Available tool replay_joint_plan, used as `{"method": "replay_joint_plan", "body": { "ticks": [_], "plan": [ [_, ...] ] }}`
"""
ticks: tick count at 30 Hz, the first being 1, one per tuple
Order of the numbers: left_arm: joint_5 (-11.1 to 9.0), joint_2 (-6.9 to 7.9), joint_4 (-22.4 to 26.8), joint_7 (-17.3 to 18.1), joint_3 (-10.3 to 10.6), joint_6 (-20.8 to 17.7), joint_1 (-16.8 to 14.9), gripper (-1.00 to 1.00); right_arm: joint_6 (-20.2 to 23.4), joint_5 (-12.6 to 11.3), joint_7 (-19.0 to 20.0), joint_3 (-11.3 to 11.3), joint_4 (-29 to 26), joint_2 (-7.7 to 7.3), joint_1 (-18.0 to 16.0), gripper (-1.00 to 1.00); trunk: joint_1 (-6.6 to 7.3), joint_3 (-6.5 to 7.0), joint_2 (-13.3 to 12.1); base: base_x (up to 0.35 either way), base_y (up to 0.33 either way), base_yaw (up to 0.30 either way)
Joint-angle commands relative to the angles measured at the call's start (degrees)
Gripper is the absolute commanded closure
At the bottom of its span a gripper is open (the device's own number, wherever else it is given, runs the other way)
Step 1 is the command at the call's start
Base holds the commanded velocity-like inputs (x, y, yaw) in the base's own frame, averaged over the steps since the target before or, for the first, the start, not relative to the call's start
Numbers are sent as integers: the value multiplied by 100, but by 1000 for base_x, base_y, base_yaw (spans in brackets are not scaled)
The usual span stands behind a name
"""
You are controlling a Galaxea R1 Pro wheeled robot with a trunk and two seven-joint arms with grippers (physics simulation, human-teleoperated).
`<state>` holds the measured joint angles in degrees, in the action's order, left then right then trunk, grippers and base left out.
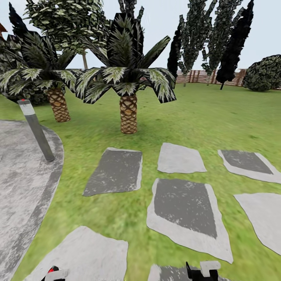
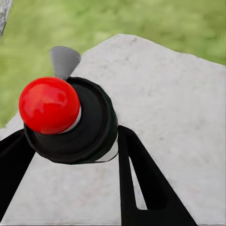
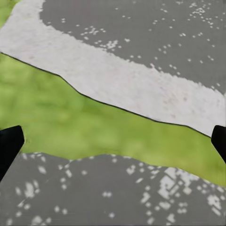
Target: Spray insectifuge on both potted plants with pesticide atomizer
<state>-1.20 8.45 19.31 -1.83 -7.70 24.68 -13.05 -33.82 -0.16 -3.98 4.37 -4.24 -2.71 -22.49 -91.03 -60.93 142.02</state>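
Note:
My left gripper [image 2: 70, 141] is shut on the pesticide atomizer [image 2: 80, 127], seen from its top end as a dark round body with a white band, a glossy red knob and a small grey spout. The black fingers [image 2: 141, 188] press on both sides of it, above a pale stone slab. In the head view the red tip of the atomizer [image 1: 52, 270] peeks in at the bottom edge, left of centre. My right gripper [image 3: 113, 141] hangs open and empty over grass and paving, and shows at the head view's bottom edge [image 1: 203, 271]. The two potted plants are out of view.
A grey bollard lamp [image 1: 36, 130] leans at the rim of the stone patio [image 1: 19, 187] on the left. Two palms [image 1: 128, 113] stand on the lawn ahead. Several flat stepping stones [image 1: 115, 171] lie in the grass. A wooden fence [image 1: 203, 77] and a bush [image 1: 265, 74] close the far side.

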Motion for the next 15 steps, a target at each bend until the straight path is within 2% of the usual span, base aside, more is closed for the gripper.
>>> {"method": "replay_joint_plan", "body": {
  "ticks": [1,15],
  "plan": [
    [-12,-1,-7,-11,5,20,-5,100,-11,2,-42,47,2,-2,-1,-100,1,-5,2,0,0,274],
    [7,-29,-6,-11,5,17,-5,100,-11,7,-42,56,7,-2,-1,-100,1,-5,2,0,0,276]
  ]
}}
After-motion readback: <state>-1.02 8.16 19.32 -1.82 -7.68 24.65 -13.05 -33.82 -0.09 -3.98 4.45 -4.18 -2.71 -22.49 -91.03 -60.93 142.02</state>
